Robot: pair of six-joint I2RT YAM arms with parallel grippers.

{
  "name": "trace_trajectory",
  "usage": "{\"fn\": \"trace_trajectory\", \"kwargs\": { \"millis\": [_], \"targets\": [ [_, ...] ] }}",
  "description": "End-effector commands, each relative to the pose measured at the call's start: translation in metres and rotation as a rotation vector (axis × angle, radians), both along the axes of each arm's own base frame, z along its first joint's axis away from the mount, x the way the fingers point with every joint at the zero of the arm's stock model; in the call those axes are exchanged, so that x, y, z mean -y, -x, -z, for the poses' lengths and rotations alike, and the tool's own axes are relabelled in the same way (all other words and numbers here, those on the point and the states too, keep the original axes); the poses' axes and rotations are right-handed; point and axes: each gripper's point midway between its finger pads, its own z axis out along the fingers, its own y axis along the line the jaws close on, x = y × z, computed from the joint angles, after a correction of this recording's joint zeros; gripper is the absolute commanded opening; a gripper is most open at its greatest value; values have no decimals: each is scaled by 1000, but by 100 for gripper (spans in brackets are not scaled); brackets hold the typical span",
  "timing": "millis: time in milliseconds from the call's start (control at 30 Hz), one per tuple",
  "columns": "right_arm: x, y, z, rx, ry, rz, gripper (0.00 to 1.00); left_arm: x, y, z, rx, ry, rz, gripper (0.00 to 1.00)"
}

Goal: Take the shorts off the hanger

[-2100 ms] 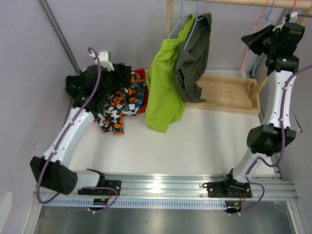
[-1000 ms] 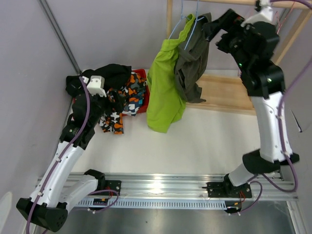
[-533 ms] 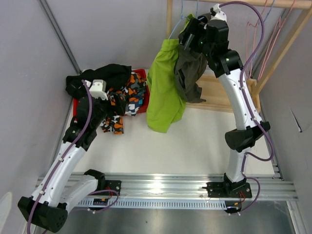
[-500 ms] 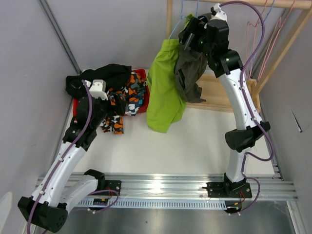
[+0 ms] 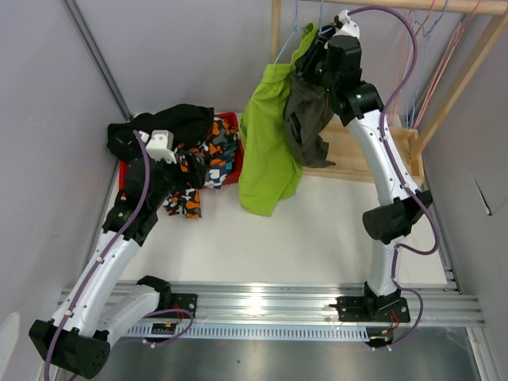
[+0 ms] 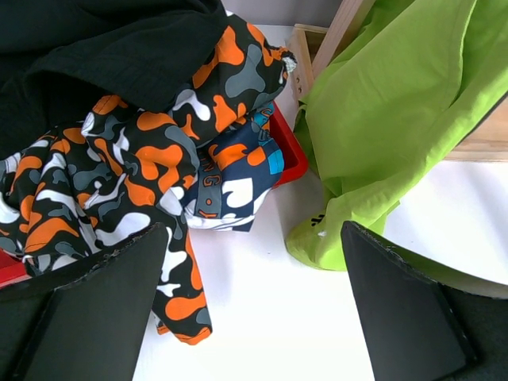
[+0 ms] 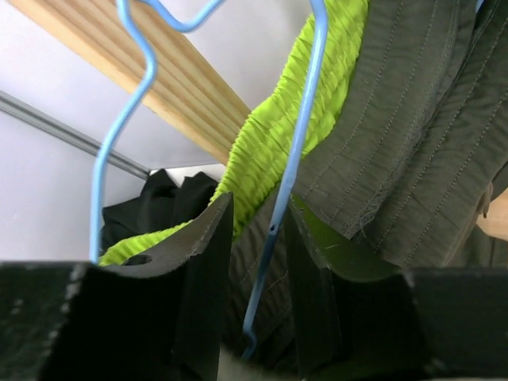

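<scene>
Lime green shorts (image 5: 266, 151) and dark grey-olive shorts (image 5: 311, 119) hang on blue hangers (image 5: 283, 48) from the wooden rack. My right gripper (image 5: 311, 49) is up at the hanger tops. In the right wrist view its jaws (image 7: 258, 238) stand narrowly apart around a blue hanger wire (image 7: 298, 135), with olive fabric (image 7: 413, 119) and lime fabric (image 7: 278, 119) behind. Black shorts (image 5: 171, 123), orange-black-white shorts (image 5: 190, 186) and teal-orange-white shorts (image 6: 234, 178) lie piled at the left. My left gripper (image 6: 254, 228) is wide open and empty above the table, beside the pile.
A red bin (image 6: 290, 155) sits under the pile. The wooden rack's base tray (image 5: 373, 155) lies at the back right, with its post (image 5: 275, 28) behind the shorts. Pink and blue empty hangers (image 5: 413, 48) hang at the top right. A wall runs along the left.
My right arm swung from the far right across to the hangers and set its jaws around the blue wire. My left arm drew back a little and came lower.
</scene>
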Motion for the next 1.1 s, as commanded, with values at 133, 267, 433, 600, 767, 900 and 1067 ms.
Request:
{"fn": "trace_trajectory", "kwargs": {
  "millis": [133, 267, 433, 600, 767, 900, 1067],
  "targets": [
    [6, 0, -14, 46, -14, 18, 10, 17, 1, -3, 5, 53, 70, 96],
    [23, 12, -32, 82, -15, 58, 0, 20, 1, -1, 0, 43, 97, 97],
    [52, 46, -82, 197, -21, 113, 0, 39, 10, -8, 50, 45, 210, 99],
    [73, 87, -132, 305, -24, 130, 0, 68, 16, -15, 53, -3, 289, 99],
    [83, 106, -141, 306, -18, 133, 0, 95, 28, -60, 121, 30, 356, 99],
    [78, 143, -139, 303, -54, 90, 0, 137, 50, -100, 177, 90, 499, 99],
    [59, 171, -93, 256, -92, 66, 0, 218, 102, -116, 254, 131, 774, 100]
  ]
}}
